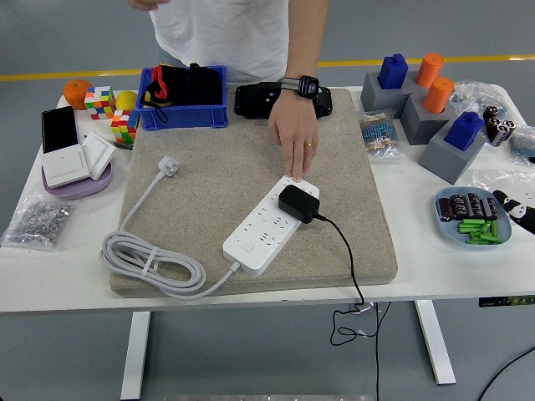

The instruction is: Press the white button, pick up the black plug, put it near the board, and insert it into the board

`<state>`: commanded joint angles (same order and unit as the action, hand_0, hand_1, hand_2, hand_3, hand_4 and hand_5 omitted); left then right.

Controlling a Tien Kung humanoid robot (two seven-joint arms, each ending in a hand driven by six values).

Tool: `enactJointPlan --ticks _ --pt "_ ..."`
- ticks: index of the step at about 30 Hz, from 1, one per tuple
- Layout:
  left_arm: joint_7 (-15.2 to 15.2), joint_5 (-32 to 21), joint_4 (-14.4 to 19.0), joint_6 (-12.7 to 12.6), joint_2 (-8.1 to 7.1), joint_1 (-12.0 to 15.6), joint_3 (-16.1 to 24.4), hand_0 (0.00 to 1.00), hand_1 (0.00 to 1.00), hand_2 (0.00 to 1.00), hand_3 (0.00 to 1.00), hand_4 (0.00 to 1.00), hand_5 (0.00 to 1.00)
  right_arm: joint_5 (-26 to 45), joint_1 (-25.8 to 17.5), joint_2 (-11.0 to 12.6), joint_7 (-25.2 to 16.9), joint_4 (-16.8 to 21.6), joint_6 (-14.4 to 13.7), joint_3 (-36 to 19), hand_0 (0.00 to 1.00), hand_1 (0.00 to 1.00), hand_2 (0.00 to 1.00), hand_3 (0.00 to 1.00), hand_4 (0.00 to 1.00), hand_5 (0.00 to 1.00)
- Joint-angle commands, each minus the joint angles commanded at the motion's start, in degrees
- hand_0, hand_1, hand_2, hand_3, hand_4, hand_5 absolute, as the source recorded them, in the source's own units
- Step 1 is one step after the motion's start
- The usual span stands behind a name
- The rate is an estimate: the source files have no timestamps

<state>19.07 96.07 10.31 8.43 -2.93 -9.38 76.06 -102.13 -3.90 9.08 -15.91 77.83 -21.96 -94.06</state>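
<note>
The black plug point(298, 203) is sitting seated in the white board point(270, 224), a power strip lying diagonally on the beige mat point(217, 159), with the plug's cable point(348, 256) trailing over the mat's near edge and hanging below the table point(418, 276). The white button point(247, 246) is showing at the strip's near end, untouched at this moment. A person's hand point(294, 142) is resting its fingertips on the strip's far end, just behind the plug. Only a small part of the right hand point(518, 209) is showing at the picture's right edge, beside the blue dish point(447, 224), and whether its fingers are apart or together cannot be told; the left hand is not showing. Judged risks: the person's hand is occupying the approach path, so a reach toward the strip could cause contact; the hanging cable could snag and drag the plug or strip. No brand, label or writing is legible on the strip, plug or nearby items.
</note>
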Motion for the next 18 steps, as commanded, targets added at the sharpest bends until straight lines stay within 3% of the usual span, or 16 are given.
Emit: enactJointPlan --ticks 18 --pt "0.04 -0.03 0.00 -0.06 0.02 0.84 0.84 0.696 0.668 0.646 0.648 0.557 0.178 1.47 -0.52 -1.04 1.47 0.09 0.91 -2.43 0.807 0.768 0.708 0.714 0.998 0.350"
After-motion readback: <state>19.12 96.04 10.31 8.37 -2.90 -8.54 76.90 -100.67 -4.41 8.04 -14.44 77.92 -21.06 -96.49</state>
